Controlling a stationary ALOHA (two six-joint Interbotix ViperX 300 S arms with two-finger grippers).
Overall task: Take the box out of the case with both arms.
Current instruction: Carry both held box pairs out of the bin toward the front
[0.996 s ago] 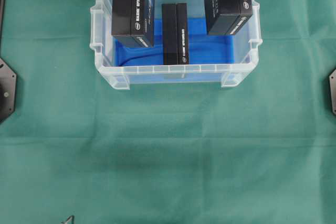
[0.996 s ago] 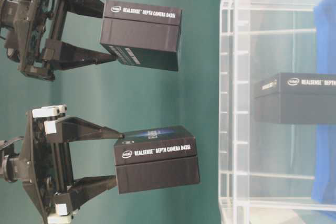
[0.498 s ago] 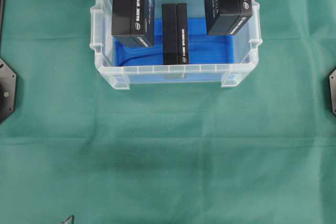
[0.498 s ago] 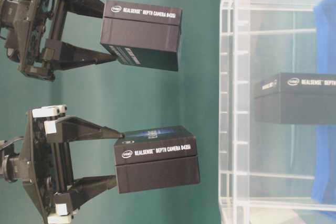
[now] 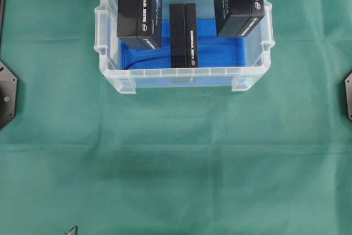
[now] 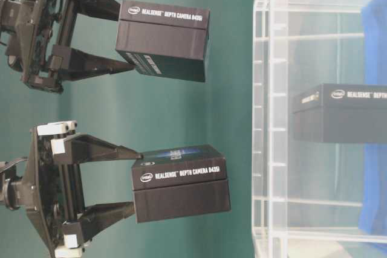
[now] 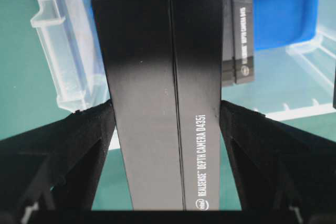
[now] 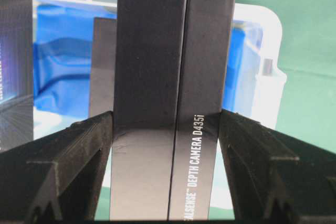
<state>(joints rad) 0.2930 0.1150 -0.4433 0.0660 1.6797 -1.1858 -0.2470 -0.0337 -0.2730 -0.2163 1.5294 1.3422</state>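
My two grippers each hold a black RealSense box clear above the case (image 5: 176, 73), a clear plastic bin with a blue liner (image 5: 220, 50). The left gripper (image 6: 136, 181), the one with white parts, is shut on the left box (image 5: 139, 9), its fingers (image 7: 94, 129) pressing both broad faces. The right gripper (image 6: 126, 37) is shut on the right box (image 5: 238, 1) in the same way, its fingers (image 8: 241, 140) flat against the box (image 8: 168, 35). A third black box (image 5: 182, 34) stands on edge inside the case, between the two.
The case sits at the far middle of a green cloth (image 5: 176, 158). Black arm mounts stand at the cloth's left edge (image 5: 6, 94) and right edge (image 5: 348, 96). A small dark object (image 5: 71, 230) lies at the near left edge.
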